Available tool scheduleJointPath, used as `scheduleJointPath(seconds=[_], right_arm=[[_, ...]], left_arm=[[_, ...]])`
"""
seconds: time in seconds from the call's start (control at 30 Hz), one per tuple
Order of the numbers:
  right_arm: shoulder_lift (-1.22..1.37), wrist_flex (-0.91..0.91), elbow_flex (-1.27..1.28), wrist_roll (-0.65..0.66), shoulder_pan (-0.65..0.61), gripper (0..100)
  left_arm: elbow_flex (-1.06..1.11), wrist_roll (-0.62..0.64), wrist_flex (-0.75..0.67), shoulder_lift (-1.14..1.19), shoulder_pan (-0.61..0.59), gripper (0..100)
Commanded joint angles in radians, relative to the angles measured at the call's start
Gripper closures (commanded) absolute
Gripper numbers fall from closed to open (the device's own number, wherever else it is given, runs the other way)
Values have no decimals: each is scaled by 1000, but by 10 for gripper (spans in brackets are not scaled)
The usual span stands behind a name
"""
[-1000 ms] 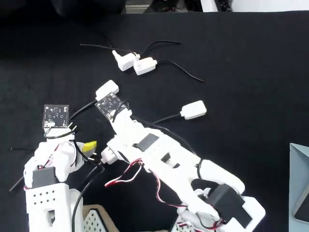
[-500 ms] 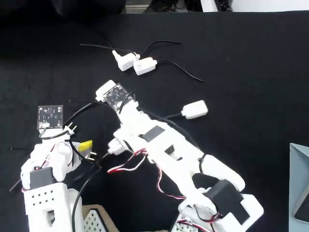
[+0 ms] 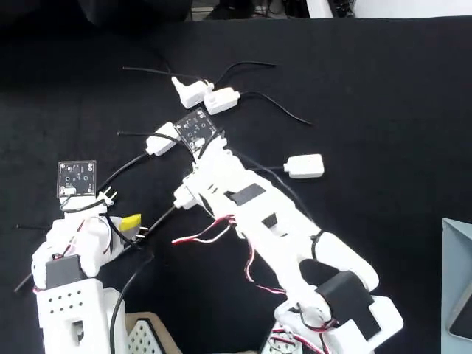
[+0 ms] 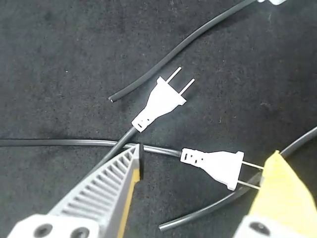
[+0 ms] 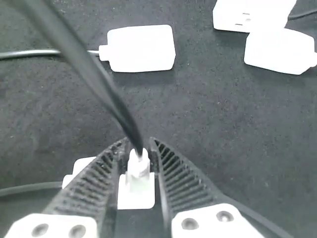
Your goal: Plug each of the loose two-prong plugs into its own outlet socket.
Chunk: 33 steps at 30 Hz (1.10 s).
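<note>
My right gripper [image 5: 134, 146] is shut on a white two-prong plug [image 5: 134, 184] whose black cord [image 5: 84, 69] runs out ahead. Beyond it lie white outlet sockets [image 5: 141, 48] [image 5: 280, 52] [image 5: 252, 15]. In the high view the right arm [image 3: 243, 199] ends between a socket [image 3: 160, 140] and the far pair [image 3: 193, 92] [image 3: 221, 101]. My left gripper [image 4: 205, 153] is open low over the cloth, with one loose plug [image 4: 215, 166] lying between its grey and yellow fingers [image 4: 277, 188]. A second loose plug [image 4: 161, 101] lies just beyond.
Another socket [image 3: 304, 165] with its cord lies right of the right arm. Loose black cords [image 3: 276, 107] cross the black cloth [image 3: 383, 110]. A grey object [image 3: 459, 280] sits at the right edge. The far right of the table has open room.
The right arm has carried its plug away from the front toward the far sockets, dragging the socket beside its fingers along and nudging the one to the right slightly. The left arm shifted a little earlier and has since kept still.
</note>
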Motion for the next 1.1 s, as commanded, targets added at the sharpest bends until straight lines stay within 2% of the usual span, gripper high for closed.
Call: scheduleJointPath(seconds=[0.0,0.4,0.47,0.57,0.63,0.77,0.97,1.07], right_arm=[[-4,-20,-18,9,-5,987],[136,-37,-8,49,-5,982],[111,20,-25,46,-5,956],[19,144,-47,43,-5,849],[-56,199,-48,43,-5,816],[-200,282,-45,43,-5,823],[-360,534,-88,52,8,822],[-409,644,-110,112,31,822]], left_arm=[[-5,6,8,-8,-7,623],[1,6,8,-8,-8,623],[4,6,8,-8,-8,623],[4,6,8,-8,-8,623],[4,6,6,-8,-8,623],[4,6,6,-8,-8,623],[5,6,6,-8,-8,623],[5,5,5,-8,-8,623]])
